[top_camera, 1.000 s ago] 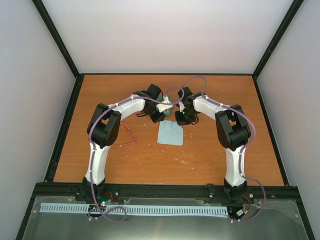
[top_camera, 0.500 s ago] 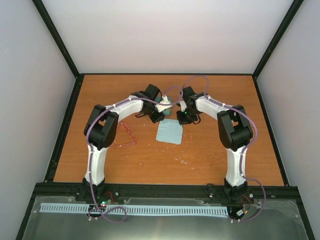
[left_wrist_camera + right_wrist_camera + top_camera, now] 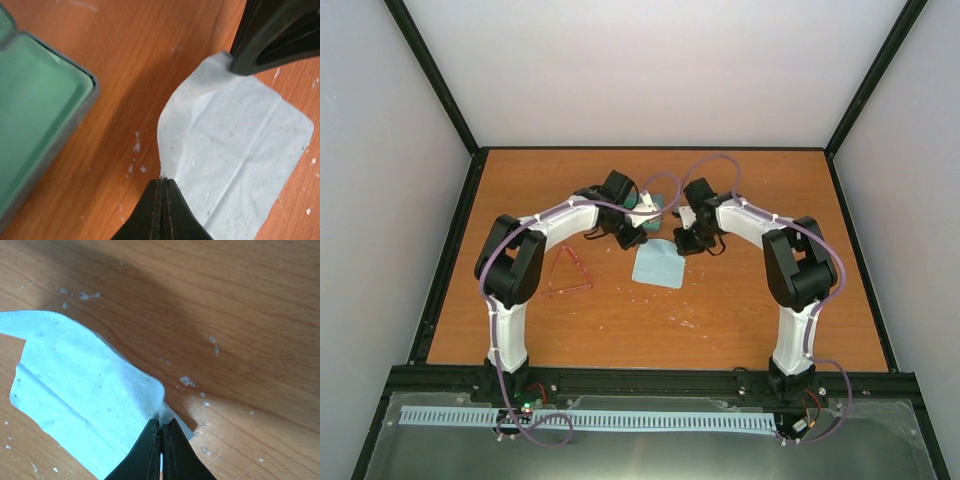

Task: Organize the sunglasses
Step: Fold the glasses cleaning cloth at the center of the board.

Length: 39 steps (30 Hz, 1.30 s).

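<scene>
Light-blue cloth [image 3: 240,145] lies on an orange-brown wooden table [image 3: 740,310], pinched at two neighbouring corners by two robot arms. The left gripper [image 3: 163,184] has its fingers pressed fully together on one corner. The right gripper [image 3: 161,426] is closed just as tightly on the other. Between them, the edge of the cloth nearest the case rises in a soft ridge, while the rest lies flat.

Just beside that edge sits an open grey-blue case [image 3: 40,115] with a green lining. The thin red-pink sunglasses [image 3: 567,272] lie on the table well apart from the cloth, to its left near the left arm's elbow. Nothing touches them.

The step in hand seems to be moving or folding the cloth. To do it well, both arms should lift and travel together at the same height and pace, so the edge stays lightly taut without being tugged. Each grip holds only the very tip of a corner, so a sudden pull could slip it free. The path should also stay clear of the case's rim.
</scene>
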### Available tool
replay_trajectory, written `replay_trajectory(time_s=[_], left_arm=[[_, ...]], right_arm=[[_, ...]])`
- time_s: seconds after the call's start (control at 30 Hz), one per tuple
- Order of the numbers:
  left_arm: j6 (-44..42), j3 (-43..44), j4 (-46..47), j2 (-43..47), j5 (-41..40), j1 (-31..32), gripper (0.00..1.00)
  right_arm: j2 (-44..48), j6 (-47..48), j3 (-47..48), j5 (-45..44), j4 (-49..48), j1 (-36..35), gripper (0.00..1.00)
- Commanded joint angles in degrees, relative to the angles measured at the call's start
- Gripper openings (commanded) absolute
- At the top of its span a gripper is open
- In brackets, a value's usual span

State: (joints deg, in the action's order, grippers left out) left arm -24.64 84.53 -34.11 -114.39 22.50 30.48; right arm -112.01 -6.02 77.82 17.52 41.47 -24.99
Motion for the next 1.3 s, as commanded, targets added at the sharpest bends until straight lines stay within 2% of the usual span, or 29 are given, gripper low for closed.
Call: replay_trajectory(time_s=[0.0,0.5,1.27], left_arm=[[-1.5,-2.4,1.0,1.8,0.5,0.0,0.0],[-4.0,-8.5,2.5,4.4,-0.6,1.5,0.0],[-5.6,-9.9,-0.2,7.1,1.1,1.8,0.01]], right_arm=[[2.8,1.5,-2.1,1.5,-1.5,-1.1,0.03],[5.5,1.0,-7.8,2.7,-3.3,-2.8,0.03],[8.6,1.0,-11.2,4.7,-3.6,-3.7,0.03]])
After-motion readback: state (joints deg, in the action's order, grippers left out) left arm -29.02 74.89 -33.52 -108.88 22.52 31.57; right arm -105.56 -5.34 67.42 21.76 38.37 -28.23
